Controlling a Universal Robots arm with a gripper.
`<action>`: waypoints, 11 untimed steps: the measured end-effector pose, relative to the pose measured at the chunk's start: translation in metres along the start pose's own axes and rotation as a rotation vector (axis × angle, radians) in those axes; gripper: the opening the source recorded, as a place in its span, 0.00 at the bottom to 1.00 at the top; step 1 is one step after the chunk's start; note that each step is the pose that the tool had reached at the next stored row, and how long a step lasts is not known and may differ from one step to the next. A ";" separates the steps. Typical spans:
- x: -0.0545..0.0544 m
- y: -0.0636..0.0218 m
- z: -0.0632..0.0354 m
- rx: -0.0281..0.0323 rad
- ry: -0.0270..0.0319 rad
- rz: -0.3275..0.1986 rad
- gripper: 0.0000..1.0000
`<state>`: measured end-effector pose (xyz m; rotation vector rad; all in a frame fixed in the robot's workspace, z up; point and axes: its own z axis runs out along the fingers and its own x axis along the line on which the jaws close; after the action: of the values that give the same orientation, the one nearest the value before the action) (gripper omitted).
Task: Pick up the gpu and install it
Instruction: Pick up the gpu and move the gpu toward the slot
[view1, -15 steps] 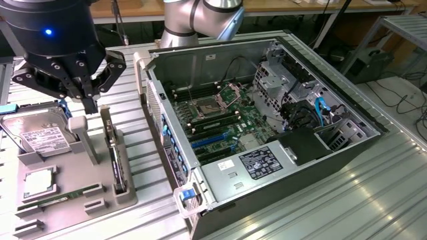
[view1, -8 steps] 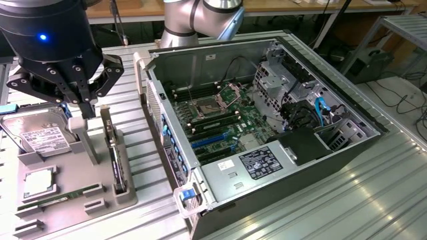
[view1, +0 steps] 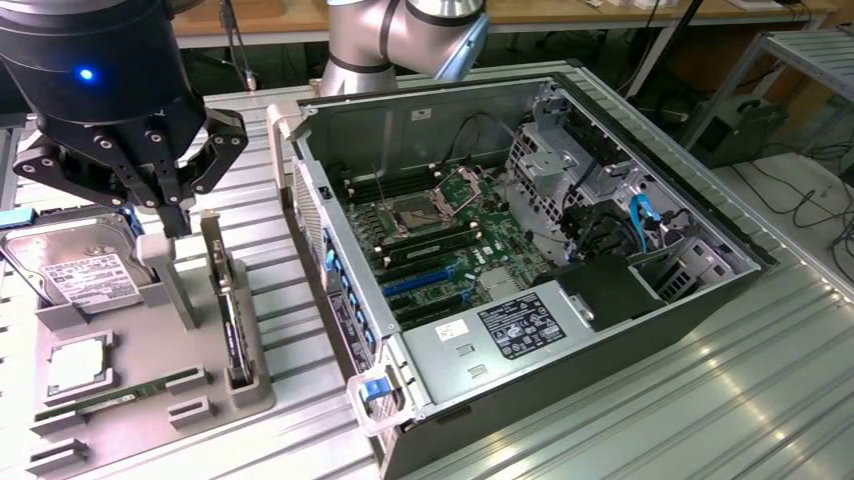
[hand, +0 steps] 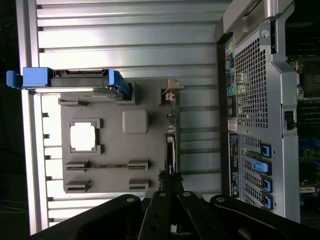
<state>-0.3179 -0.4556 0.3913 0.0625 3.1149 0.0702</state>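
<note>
Gpu (view1: 240, 340) stands on its long edge in a slot along the side of the grey holder (view1: 140, 345) nearest the computer case (view1: 534, 230), untouched. On the same holder lie a thin green memory stick (view1: 120, 393) and a square processor chip (view1: 78, 365), with a hard drive (view1: 80, 270) propped at the holder's far end. The hand (view1: 174, 225) hangs over the holder, clenched with its fingers pressed together and holding nothing. Its tips are near a grey upright post of the holder.

Beyond the holder, the case lies open on the ribbed metal tabletop (view1: 747, 380) with its motherboard facing up. The arm's base (view1: 400, 40) rises behind it.

The exterior view gives the inside of the case and the hand's whole shape. The wrist view looks straight down on the holder, showing the gpu as a thin dark edge, the blue frame (hand: 70, 79) around the hard drive, and the perforated back panel (hand: 250, 100) of the case.
</note>
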 end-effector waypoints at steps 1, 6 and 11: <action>0.000 0.0000 0.0000 -0.0001 0.0000 0.000 0.11; 0.000 0.0000 0.0000 -0.0001 0.0000 0.000 0.24; 0.000 0.0000 0.0000 0.0000 0.0000 0.000 0.48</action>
<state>-0.3179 -0.4556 0.3913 0.0625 3.1149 0.0702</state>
